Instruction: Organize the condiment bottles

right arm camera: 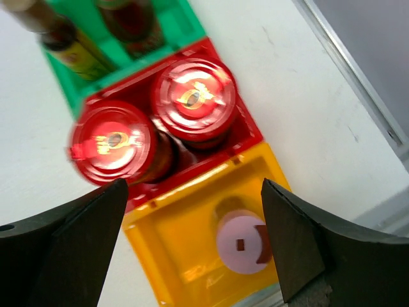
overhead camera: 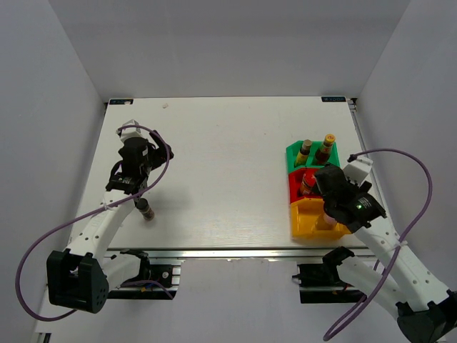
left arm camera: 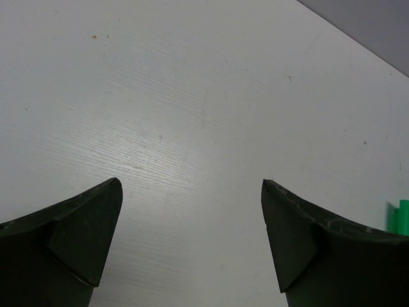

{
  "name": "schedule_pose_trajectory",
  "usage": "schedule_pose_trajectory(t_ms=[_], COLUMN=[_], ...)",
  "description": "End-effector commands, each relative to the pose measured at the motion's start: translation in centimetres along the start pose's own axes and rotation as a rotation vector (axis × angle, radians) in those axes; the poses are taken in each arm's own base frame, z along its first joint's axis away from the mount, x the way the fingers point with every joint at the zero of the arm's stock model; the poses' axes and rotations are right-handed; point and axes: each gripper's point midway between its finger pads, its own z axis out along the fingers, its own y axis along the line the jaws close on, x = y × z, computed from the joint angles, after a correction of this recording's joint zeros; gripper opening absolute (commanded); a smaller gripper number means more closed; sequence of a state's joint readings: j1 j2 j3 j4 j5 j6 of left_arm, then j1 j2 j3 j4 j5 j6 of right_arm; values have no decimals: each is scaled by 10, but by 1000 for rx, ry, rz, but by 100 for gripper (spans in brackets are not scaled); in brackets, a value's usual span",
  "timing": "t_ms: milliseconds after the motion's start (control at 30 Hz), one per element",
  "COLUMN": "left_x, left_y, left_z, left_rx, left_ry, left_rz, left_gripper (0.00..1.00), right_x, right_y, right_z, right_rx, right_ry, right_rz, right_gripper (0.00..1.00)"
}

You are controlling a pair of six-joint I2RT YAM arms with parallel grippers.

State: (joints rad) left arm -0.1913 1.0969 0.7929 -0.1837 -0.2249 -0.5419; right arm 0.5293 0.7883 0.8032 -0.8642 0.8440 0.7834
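Note:
My right gripper (overhead camera: 327, 189) (right arm camera: 192, 182) is open and hovers over the bins at the right. Below it, two red-lidded jars (right arm camera: 114, 142) (right arm camera: 195, 97) stand in the red bin (right arm camera: 246, 137). A pink-capped pale bottle (right arm camera: 241, 244) stands in the yellow bin (right arm camera: 172, 236). A yellow-capped dark sauce bottle (overhead camera: 327, 146) and a brown bottle (overhead camera: 305, 151) stand in the green bin (overhead camera: 294, 151). A thin dark bottle (overhead camera: 146, 209) stands on the table near my left arm. My left gripper (overhead camera: 128, 183) (left arm camera: 192, 182) is open and empty over bare table, and the thin bottle is outside its view.
The three bins sit in a row at the table's right side, green farthest, yellow (overhead camera: 305, 220) at the near edge. The metal front rail (overhead camera: 235, 251) runs along the near edge. A sliver of the green bin (left arm camera: 402, 216) shows in the left wrist view.

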Motion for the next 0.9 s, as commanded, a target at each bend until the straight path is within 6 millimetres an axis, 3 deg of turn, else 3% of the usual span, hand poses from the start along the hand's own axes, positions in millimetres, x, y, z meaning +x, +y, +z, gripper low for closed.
schedule_pose_trajectory(t_ms=[0,133,233,267,333,433,467,500,533,567,667,733,767,833,867], left_x=[-7,-5,-5,-4,-3,-3,-3,-7,-9,-9,-14,-14,-15,-19,-19], left_y=[-3,-5,-2,-2,-1,10,15,24,29,35,37,37,39,46,47], left_z=[-6,-5,-4,-4,-3,0,0,0,-1,-2,-2,-2,-4,-6,-7], left_rx=[15,19,-5,-8,-17,-82,-107,-157,-181,-205,-194,-175,-180,-208,-213], left_ry=[-17,-2,8,7,12,12,9,-14,-25,-29,-46,-45,-54,-74,-80], left_rz=[-6,-15,-16,-24,-32,-37,-37,-34,-35,-37,-54,-71,-75,-81,-82], left_gripper=[98,98,98,98,98,98,98,98,98,98,98,98,98,98,98], right_x=[-36,-26,-13,-9,5,34,55,70,80,102,128,142,163,158,173], right_y=[36,99,159,191,223,284,297,316,326,345,377,407,417,436,442], right_z=[-11,-16,-37,-62,-77,-127,-153,-162,-168,-184,-225,-234,-226,-244,-239], right_rx=[-185,-444,-669,-810,-921,-1244,-1401,-1466,-1494,-1544,-1661,-1695,-1699,-1770,-1781], right_ry=[-78,-43,-53,-91,-133,-179,-161,-169,-194,-189,-278,-296,-254,-293,-264], right_rz=[-75,-221,-349,-380,-496,-554,-591,-612,-654,-706,-782,-782,-796,-753,-755], right_gripper=[89,89,89,89,89,89,89,89,89,89,89,89,89,89,89])
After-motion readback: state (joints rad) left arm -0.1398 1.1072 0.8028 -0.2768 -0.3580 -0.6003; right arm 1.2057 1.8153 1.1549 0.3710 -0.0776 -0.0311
